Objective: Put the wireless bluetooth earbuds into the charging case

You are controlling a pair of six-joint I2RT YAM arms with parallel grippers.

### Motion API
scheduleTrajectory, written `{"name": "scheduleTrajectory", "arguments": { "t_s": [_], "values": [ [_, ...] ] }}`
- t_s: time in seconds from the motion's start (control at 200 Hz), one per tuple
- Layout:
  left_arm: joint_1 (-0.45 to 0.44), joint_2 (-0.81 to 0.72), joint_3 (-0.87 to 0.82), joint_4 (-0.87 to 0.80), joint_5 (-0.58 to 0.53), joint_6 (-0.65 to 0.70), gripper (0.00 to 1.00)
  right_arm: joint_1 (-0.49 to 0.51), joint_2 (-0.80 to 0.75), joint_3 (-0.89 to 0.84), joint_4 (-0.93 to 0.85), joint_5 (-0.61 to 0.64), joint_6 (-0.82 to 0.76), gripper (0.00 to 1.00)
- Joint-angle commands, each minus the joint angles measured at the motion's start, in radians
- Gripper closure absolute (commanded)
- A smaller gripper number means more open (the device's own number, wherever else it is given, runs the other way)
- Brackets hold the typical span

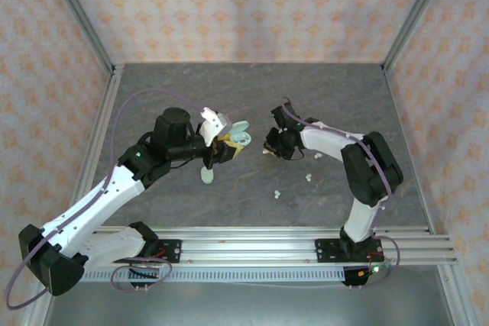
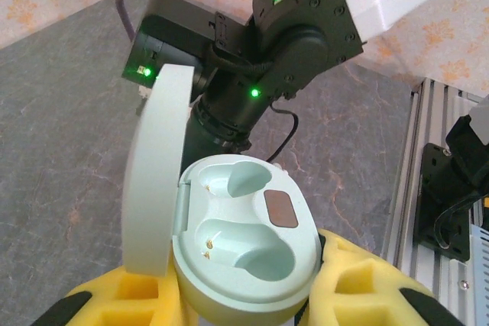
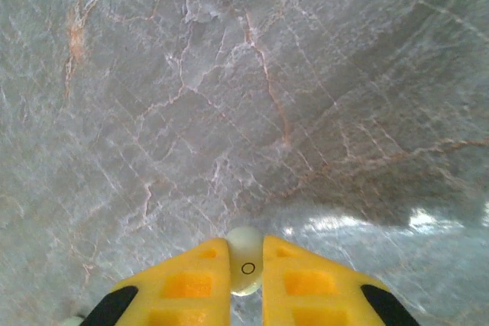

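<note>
My left gripper is shut on the pale green charging case, held above the table between yellow fingers. The lid stands open to the left and both sockets are empty. Down at the table, my right gripper is shut on one whitish earbud, which is pinched between the yellow fingertips. From above, the right gripper sits just right of the held case. Three more earbuds lie loose on the table.
A second pale green case lies on the grey marble table below the left gripper. The right arm's wrist looms close behind the held case. Patterned walls and metal posts enclose the table, with a rail at the near edge.
</note>
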Motion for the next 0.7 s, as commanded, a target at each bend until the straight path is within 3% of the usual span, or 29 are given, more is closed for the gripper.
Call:
{"name": "scheduleTrajectory", "arguments": {
  "t_s": [0.0,0.185,0.425,0.695],
  "values": [
    [0.008,-0.024,-0.019,0.077,0.011,0.049,0.88,0.004,-0.096,0.055,-0.176,0.043,-0.116,0.87],
    [0.008,-0.02,-0.023,0.084,0.021,0.068,0.87,0.006,-0.274,0.084,-0.384,0.073,-0.229,0.9],
    [0.008,0.001,-0.02,0.103,0.015,0.08,0.87,0.022,-0.522,0.127,-0.572,0.056,-0.251,0.91],
    [0.008,0.066,0.037,0.082,0.03,0.094,0.86,0.049,-0.632,0.277,-0.666,-0.009,-0.271,0.92]
  ]
}}
